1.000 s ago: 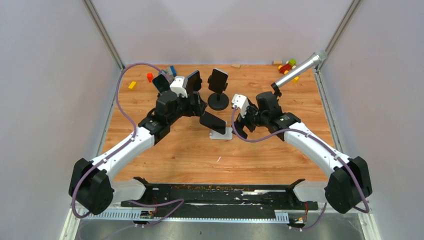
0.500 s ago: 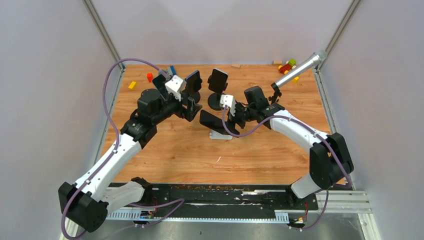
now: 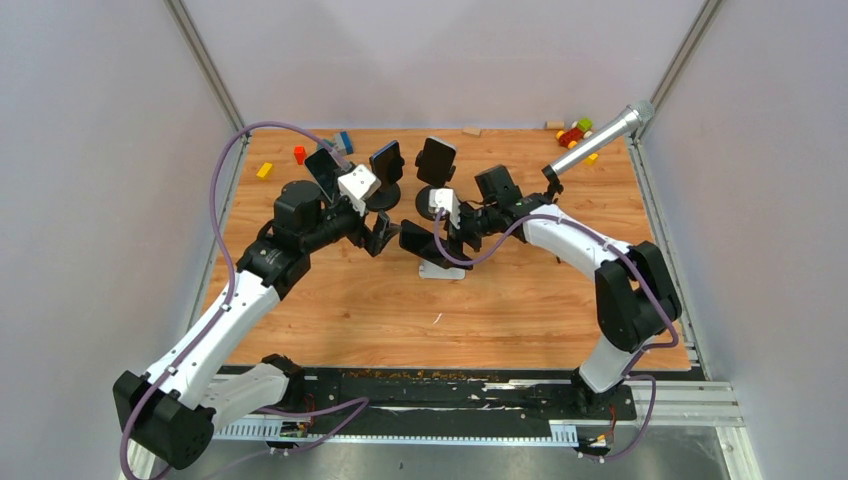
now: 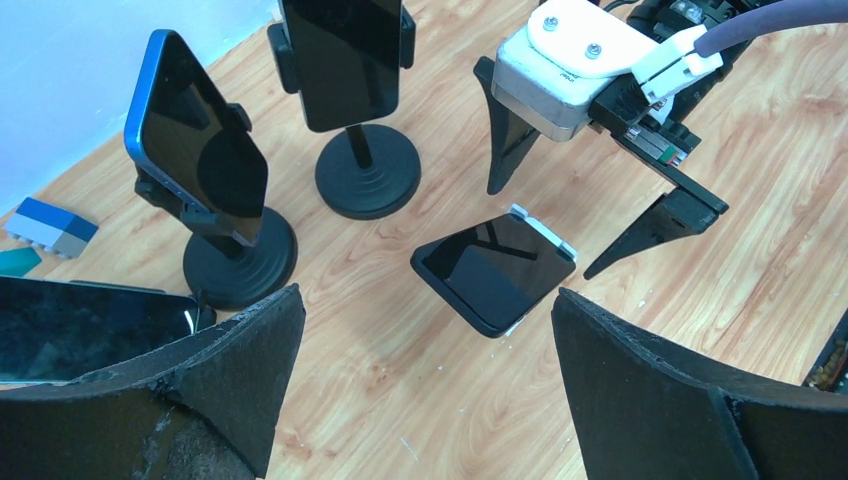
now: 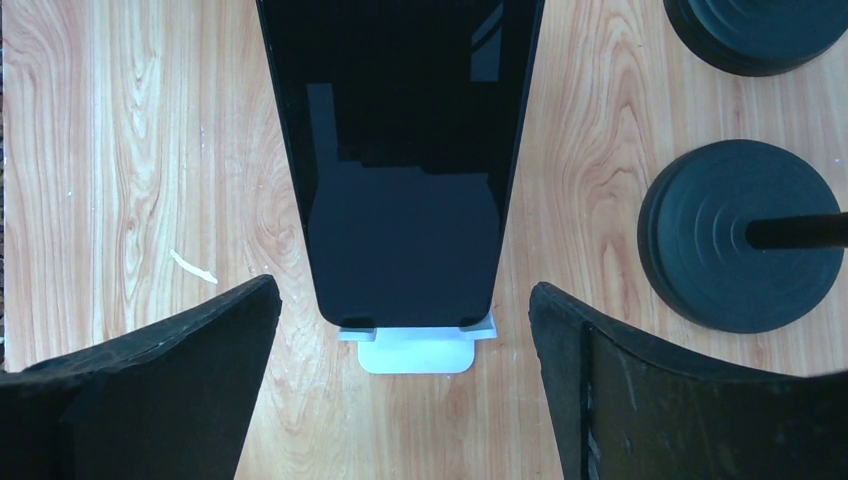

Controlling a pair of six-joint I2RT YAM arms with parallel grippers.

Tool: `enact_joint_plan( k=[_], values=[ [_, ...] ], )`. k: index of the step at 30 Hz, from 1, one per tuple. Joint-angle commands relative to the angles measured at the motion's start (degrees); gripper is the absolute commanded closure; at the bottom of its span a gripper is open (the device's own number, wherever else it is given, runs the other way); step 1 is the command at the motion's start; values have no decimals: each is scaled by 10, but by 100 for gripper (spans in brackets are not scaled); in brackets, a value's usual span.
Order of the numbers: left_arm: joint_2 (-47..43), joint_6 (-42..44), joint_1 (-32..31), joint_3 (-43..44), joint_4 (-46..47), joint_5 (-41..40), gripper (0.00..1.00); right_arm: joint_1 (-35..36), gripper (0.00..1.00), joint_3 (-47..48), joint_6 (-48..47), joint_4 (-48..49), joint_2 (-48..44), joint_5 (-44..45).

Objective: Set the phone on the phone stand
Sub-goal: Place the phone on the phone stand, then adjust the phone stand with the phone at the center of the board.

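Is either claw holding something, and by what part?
Nothing is held. The left claw and right claw gape open; the phone leans on its white stand, untouched.

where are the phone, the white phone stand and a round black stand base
phone (image 5: 400, 150), right wrist view, middle of its screen
white phone stand (image 5: 417, 355), right wrist view, its flat foot
round black stand base (image 5: 700, 265), right wrist view, ribbed top

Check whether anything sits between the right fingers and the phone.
Nothing visible does. In the right wrist view the phone, leaning on the white stand, lies straight ahead of the open right fingers, with only bare wood in the gap. The nearest round black stand base sits off to one side, clear of that line.
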Motion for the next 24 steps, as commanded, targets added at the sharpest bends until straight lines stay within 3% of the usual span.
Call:
enact_joint_plan(
  k=[1,24],
  values=[
    [-6,22,7,-3,-4,5,0,2,3,39,-38,-27,21,-38],
    [-9,26,21,-23,8,-1,0,3,3,81,-71,-76,87,-77]
  ],
)
